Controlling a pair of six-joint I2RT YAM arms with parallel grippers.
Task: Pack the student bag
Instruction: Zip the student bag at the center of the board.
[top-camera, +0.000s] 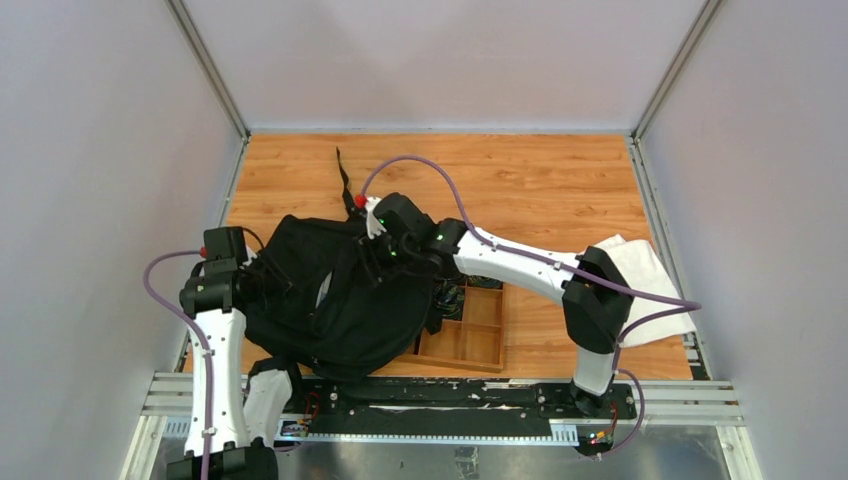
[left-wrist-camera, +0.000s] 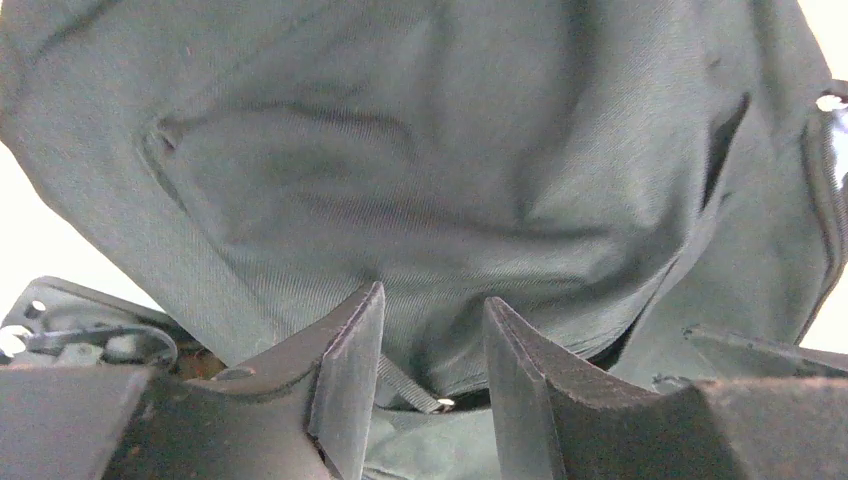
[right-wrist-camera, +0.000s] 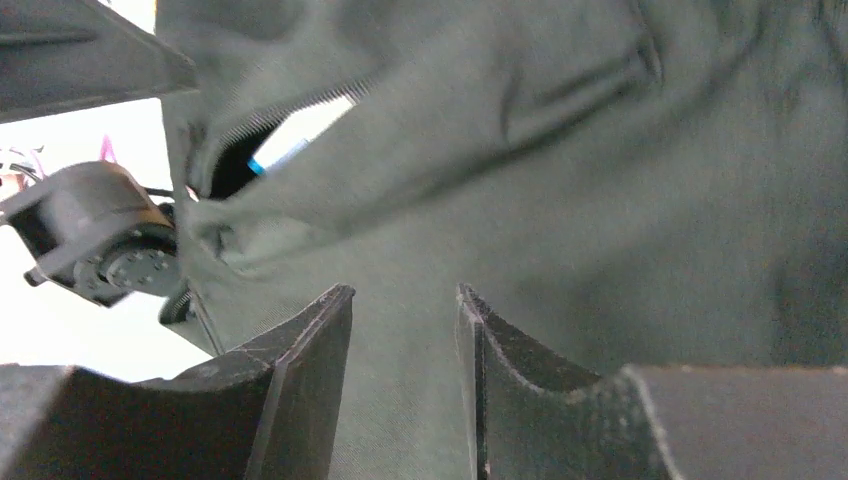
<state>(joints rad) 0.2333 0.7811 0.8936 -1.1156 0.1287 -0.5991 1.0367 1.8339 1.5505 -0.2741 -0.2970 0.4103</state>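
1. Two arms meet on the student bag (top-camera: 330, 305), which slumps in a black heap at the near left of the table (top-camera: 540, 180), its right edge draped over part of the wooden tray (top-camera: 485, 335). One long strap (top-camera: 345, 180) trails away toward the far side.
2. The left gripper (left-wrist-camera: 432, 370) is at the bag's left edge. Its jaws stand a little apart with the cloth beyond their tips, and they do not pinch it.
3. The right gripper (right-wrist-camera: 405, 340) presses in from the upper right side. Its gap is also narrow with the fabric beyond it, and again it has no hold.
4. The right wrist view shows a slit in the cloth (right-wrist-camera: 290, 135), probably the bag's mouth, with something pale and blue behind it.
5. The bag looks light and thoroughly floppy. It should fold, sag and close its own mouth when lifted by one spot.
6. A sound hold, I reckon, is a seam or the rim on each side of that slit, pulled apart. Loose panel cloth would only bunch and slide.
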